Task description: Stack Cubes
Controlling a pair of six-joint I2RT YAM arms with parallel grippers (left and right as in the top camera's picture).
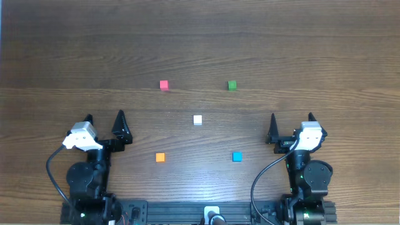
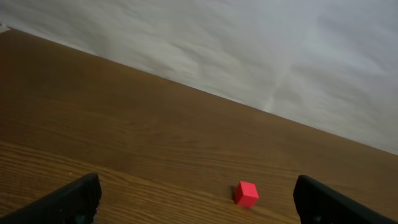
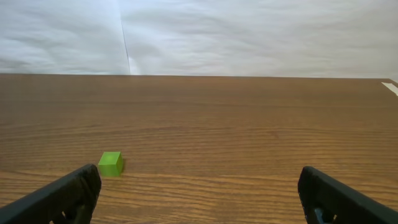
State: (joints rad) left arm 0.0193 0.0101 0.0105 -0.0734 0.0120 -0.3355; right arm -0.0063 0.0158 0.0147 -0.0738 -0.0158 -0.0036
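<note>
Five small cubes lie apart on the wooden table: a pink-red cube (image 1: pixel 164 85) and a green cube (image 1: pixel 232 85) farthest from the arms, a white cube (image 1: pixel 197 120) in the middle, an orange cube (image 1: pixel 160 157) and a blue cube (image 1: pixel 237 157) nearest the bases. My left gripper (image 1: pixel 104 120) stands open at the left, nothing between its fingers; its wrist view has the red cube (image 2: pixel 246 193) ahead. At the right my right gripper (image 1: pixel 291 120) is open and empty too, with the green cube (image 3: pixel 111 163) ahead in its wrist view.
The wooden table (image 1: pixel 200 44) stretches bare beyond the cubes. A white wall (image 3: pixel 249 37) rises behind the table's far edge. The arm bases and cables sit along the near edge.
</note>
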